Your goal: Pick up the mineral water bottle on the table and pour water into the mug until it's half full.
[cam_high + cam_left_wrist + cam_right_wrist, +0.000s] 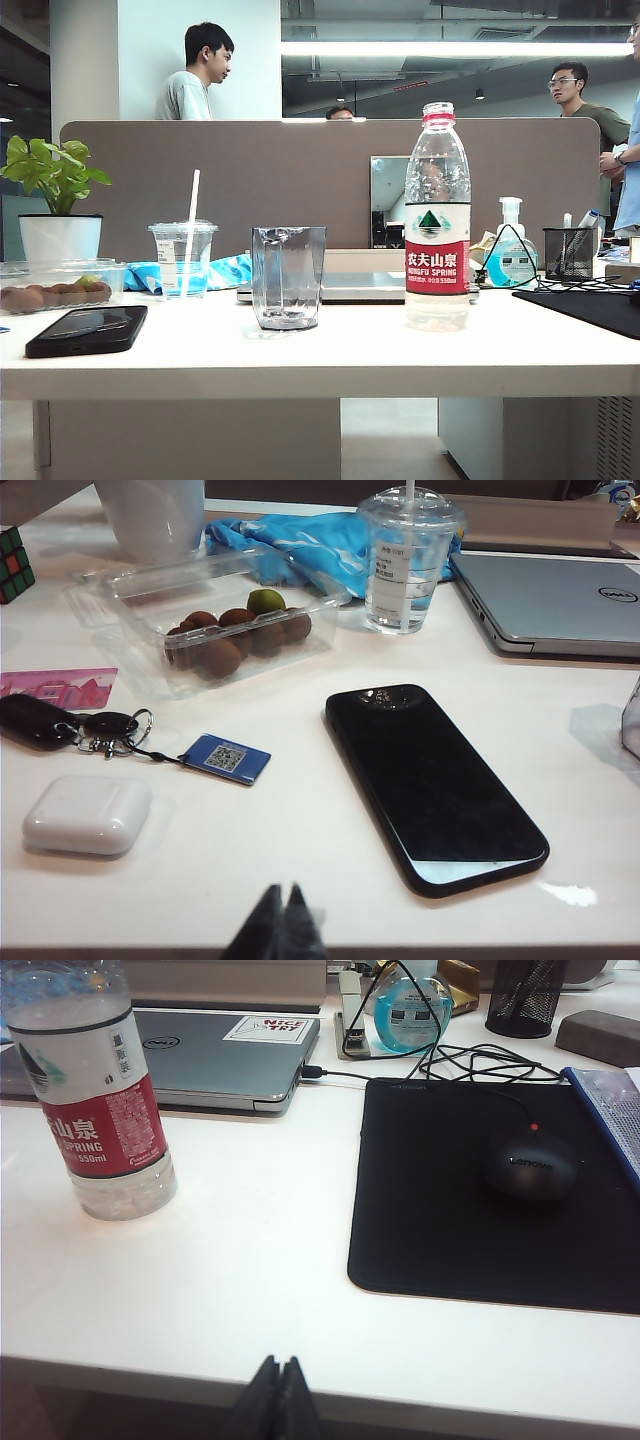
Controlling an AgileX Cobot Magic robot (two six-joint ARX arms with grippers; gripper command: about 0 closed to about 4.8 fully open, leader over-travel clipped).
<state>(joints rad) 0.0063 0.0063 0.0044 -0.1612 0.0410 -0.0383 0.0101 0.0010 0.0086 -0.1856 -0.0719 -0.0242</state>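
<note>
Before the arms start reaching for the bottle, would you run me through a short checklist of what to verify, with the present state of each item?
1. Mineral water bottle upright on the table: ok.
2. Bottle opened, with only a red neck ring and no cap visible on top: ok.
3. Mug upright, left of the bottle with a gap between them: ok.
4. Mug ready to receive water: ok, it looks empty.
5. Right gripper open for the grasp: not ok; it is shut, at the table's front edge, short of the bottle.
6. Left gripper out of the way: ok; it is shut at the front edge, near the phone.
</note>
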